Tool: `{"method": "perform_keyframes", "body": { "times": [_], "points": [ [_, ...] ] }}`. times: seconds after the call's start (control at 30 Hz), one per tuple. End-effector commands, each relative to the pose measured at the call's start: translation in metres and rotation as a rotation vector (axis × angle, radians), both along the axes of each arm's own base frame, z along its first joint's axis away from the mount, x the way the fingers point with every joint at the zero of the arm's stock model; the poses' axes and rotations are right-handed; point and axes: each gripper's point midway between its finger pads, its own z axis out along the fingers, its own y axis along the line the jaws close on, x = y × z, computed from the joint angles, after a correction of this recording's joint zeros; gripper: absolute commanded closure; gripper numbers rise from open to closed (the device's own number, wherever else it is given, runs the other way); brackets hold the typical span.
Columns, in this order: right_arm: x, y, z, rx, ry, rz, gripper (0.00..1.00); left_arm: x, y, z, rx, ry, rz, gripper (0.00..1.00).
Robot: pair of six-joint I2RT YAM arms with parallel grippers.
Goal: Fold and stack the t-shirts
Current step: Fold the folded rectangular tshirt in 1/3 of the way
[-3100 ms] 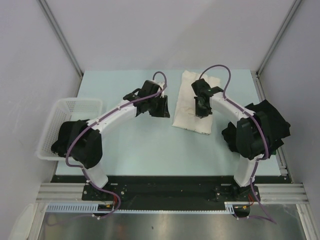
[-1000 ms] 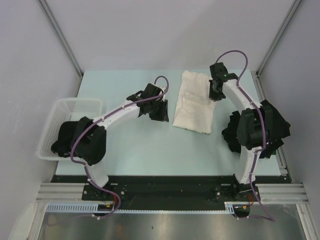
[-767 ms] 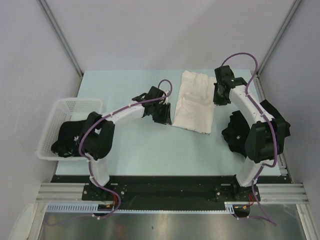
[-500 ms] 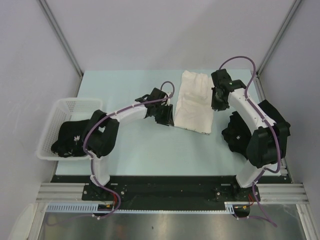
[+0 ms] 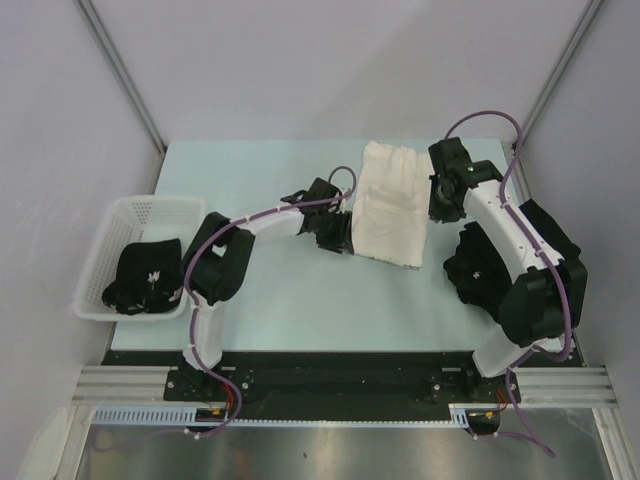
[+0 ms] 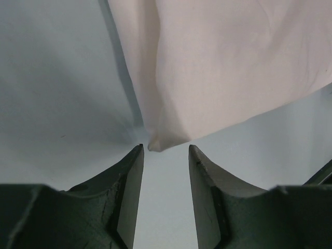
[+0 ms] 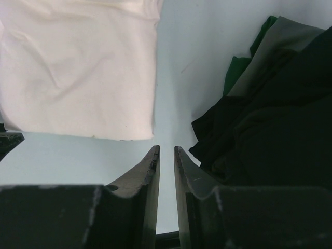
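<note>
Folded cream t-shirt point(image 5: 390, 205) flat on the table point(image 5: 260, 180), toward 2 o'clock. Left claw point(image 6: 165, 155) half open at its 8 o'clock corner, cloth tip right at the mouth of the gap (not pinched). Right claw point(image 7: 166, 153) by the 3 o'clock edge, barely parted, empty. Crowding in at 4 o'clock: heap of black t-shirts point(image 5: 520, 250). Basket point(image 5: 120, 212) off at 9 o'clock, black t-shirt point(image 5: 148, 280) inside.
</note>
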Motion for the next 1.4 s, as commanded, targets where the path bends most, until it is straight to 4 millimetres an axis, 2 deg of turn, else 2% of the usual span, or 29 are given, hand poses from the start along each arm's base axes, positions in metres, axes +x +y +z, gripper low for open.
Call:
{"method": "perform_keyframes", "body": {
  "times": [0.0,0.23,0.33,0.43,0.47,0.57,0.73,0.87,0.9,0.97,1.0,1.1,1.13,1.2,1.23,1.37],
  "points": [
    [-0.010,-0.009,0.020,-0.018,-0.036,-0.012,0.78,0.018,-0.014,0.014,-0.029,-0.069,-0.027,0.54],
    [-0.014,-0.014,0.023,-0.038,-0.031,-0.008,0.78,0.026,-0.019,0.004,-0.024,-0.070,-0.028,0.54],
    [-0.019,-0.016,0.022,-0.046,-0.017,-0.009,0.79,0.026,-0.020,-0.001,-0.026,-0.058,-0.024,0.58],
    [-0.021,-0.017,0.022,-0.052,-0.010,-0.013,0.80,0.025,-0.021,-0.006,-0.025,-0.047,-0.026,0.71],
    [-0.022,-0.018,0.022,-0.049,-0.009,-0.017,0.80,0.024,-0.021,-0.007,-0.022,-0.044,-0.029,0.82],
    [-0.022,-0.016,0.022,-0.042,-0.007,-0.014,0.81,0.024,-0.019,-0.009,-0.011,-0.034,-0.029,1.00],
    [-0.025,-0.008,0.021,-0.028,-0.002,-0.003,0.83,0.024,-0.012,-0.007,0.018,-0.048,-0.017,1.00],
    [-0.033,0.009,0.015,0.013,0.033,0.010,0.85,0.016,-0.003,-0.005,0.039,-0.044,-0.008,1.00],
    [-0.036,0.018,0.012,0.026,0.042,0.008,0.85,0.015,-0.001,0.002,0.037,-0.051,-0.005,1.00],
    [-0.042,0.028,0.005,0.033,0.066,0.019,0.85,0.007,0.007,0.000,0.053,-0.041,-0.001,1.00],
    [-0.047,0.037,0.002,0.033,0.073,0.031,0.85,0.006,0.009,0.008,0.047,-0.054,0.002,1.00],
    [-0.057,0.049,-0.012,0.051,0.099,0.011,0.84,-0.004,0.020,0.009,0.072,-0.057,0.006,1.00],
    [-0.063,0.057,-0.020,0.066,0.113,0.006,0.84,-0.006,0.023,0.017,0.073,-0.072,0.004,1.00],
    [-0.071,0.064,-0.029,0.075,0.128,0.004,0.80,-0.012,0.031,0.016,0.095,-0.072,0.002,1.00],
    [-0.073,0.073,-0.029,0.099,0.114,0.002,0.79,-0.014,0.034,0.022,0.097,-0.083,0.000,1.00],
    [-0.092,0.080,-0.051,0.104,0.144,-0.013,0.75,-0.027,0.049,0.025,0.127,-0.083,0.001,1.00]
  ]
}}
